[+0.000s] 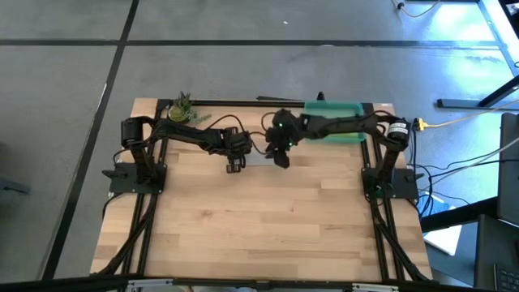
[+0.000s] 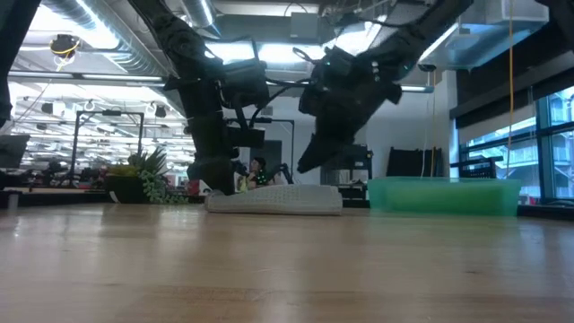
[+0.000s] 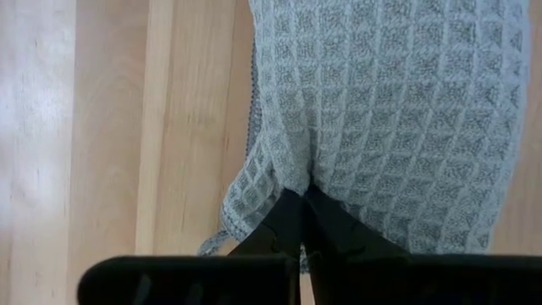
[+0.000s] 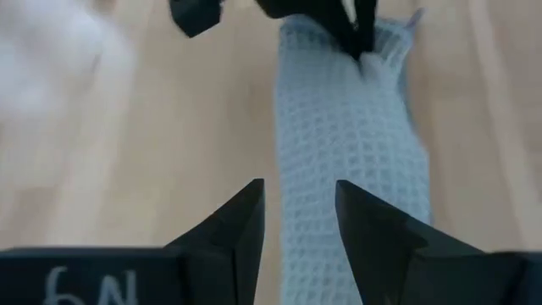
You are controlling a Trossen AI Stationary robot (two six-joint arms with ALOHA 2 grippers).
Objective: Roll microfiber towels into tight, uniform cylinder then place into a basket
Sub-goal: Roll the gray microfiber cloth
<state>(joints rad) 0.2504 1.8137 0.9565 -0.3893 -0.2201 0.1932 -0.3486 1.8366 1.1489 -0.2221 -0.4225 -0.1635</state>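
The light grey waffle-weave towel (image 1: 258, 159) lies on the table as a long narrow strip, flat on the wood in the low view (image 2: 278, 199). My left gripper (image 1: 234, 165) is at its left end, shut on it (image 3: 298, 203). My right gripper (image 1: 280, 158) hovers open just above the strip's right end (image 4: 298, 224) and touches nothing; it is raised off the towel in the low view (image 2: 309, 161). The teal basket (image 1: 349, 107) stands at the table's far right. The lime green towel is in the basket. My left gripper pinches the edge of the grey towel's left end (image 3: 288, 182) between its two shut fingertips, and the cloth puckers there. The fingers come from above, slanting down from the table's left (image 2: 215, 184). The rest of the towel lies slack on the table.
A small potted plant (image 1: 182, 108) stands at the far left corner. The basket (image 2: 444, 196) sits just right of the towel, partly under my right arm. The near half of the wooden table (image 1: 259, 227) is bare wood.
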